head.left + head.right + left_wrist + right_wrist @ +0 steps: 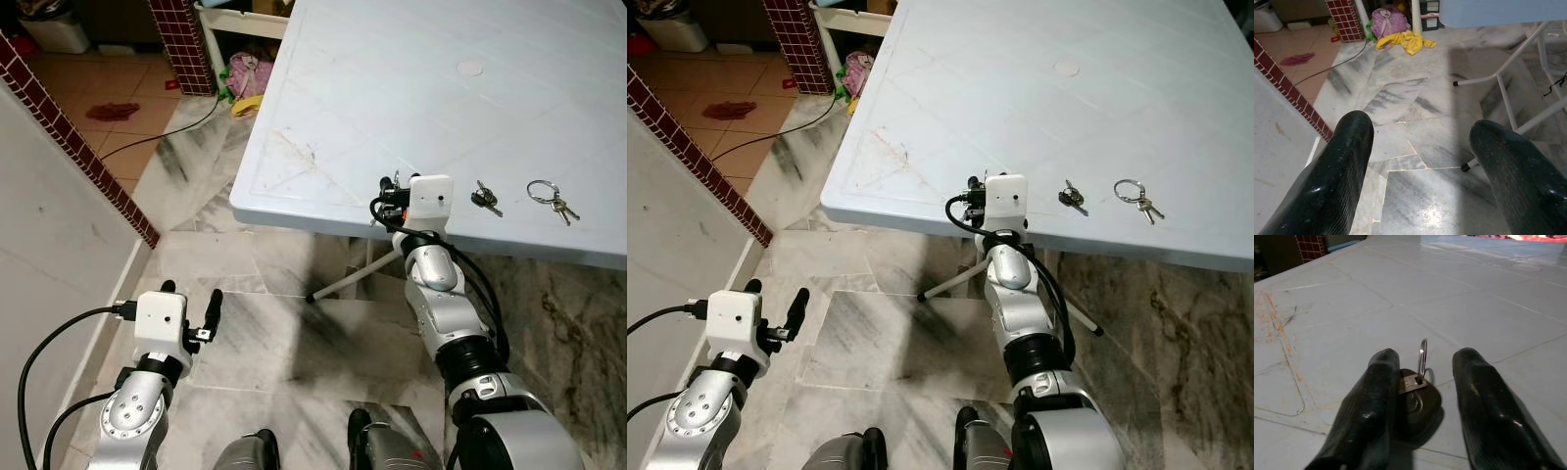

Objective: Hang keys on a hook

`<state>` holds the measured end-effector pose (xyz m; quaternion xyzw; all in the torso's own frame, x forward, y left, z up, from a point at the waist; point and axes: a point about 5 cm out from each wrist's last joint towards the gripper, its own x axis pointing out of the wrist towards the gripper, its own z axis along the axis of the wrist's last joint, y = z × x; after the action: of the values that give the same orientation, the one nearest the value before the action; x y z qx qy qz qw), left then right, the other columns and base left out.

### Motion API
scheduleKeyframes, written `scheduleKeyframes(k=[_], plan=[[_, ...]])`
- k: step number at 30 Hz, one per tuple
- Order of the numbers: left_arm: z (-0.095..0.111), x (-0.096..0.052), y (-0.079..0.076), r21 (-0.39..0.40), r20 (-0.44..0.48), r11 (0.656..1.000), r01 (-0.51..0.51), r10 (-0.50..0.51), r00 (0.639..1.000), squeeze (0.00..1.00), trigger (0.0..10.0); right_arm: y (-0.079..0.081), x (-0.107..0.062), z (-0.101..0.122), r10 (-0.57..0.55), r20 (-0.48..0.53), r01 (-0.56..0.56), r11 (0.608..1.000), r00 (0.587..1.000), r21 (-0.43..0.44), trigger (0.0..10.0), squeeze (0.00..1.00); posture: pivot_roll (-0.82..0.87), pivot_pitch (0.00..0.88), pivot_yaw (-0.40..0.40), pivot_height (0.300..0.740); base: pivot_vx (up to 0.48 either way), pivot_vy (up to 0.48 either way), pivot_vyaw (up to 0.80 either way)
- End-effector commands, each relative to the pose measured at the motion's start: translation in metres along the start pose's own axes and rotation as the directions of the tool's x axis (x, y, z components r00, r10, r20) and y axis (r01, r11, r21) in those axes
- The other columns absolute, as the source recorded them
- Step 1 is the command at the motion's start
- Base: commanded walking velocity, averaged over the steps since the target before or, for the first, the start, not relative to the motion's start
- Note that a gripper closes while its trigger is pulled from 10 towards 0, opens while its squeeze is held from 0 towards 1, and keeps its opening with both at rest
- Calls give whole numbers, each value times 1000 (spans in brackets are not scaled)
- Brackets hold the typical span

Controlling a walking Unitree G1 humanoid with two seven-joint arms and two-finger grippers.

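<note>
Reaching at the bench [323,108] edge, the right tool [1422,382] straddles a black-headed key [1418,399], fingers apart; closing comes next. Left tool [1420,161] hangs wide.

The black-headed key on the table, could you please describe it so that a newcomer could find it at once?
Start at the pale blue table and follow its near edge to the right gripper, raised there with its fingers open. The black-headed key lies just beside it. Its dark head and small ring set it apart from the neighbouring silver keys on a large ring, which lie further right.
</note>
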<state>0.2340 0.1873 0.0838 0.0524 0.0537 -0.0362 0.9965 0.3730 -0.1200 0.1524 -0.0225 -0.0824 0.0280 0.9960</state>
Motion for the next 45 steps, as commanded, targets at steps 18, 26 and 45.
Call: scheduleKeyframes(k=[18, 26, 45], plan=[[0, -4, 3, 18, -20, 1000, 5, -5, 1000, 0, 10000, 3, 3, -3, -9, -18, 9, 999, 1000, 45, 0, 0, 93, 282, 55, 740, 0, 0, 0], [1, -1, 2, 17, -16, 1000, 5, -5, 1000, 0, 10000, 1, 3, -5, -20, -23, 21, 998, 1000, 52, 0, 0, 87, 273, 57, 740, 0, 0, 0], [7, 18, 2, 26, 34, 998, -54, 53, 998, 0, 10000, 2, 5, 30, 10, 166, -3, 999, 986, -41, 0, 0, 47, 221, 39, 740, 0, 0, 0]])
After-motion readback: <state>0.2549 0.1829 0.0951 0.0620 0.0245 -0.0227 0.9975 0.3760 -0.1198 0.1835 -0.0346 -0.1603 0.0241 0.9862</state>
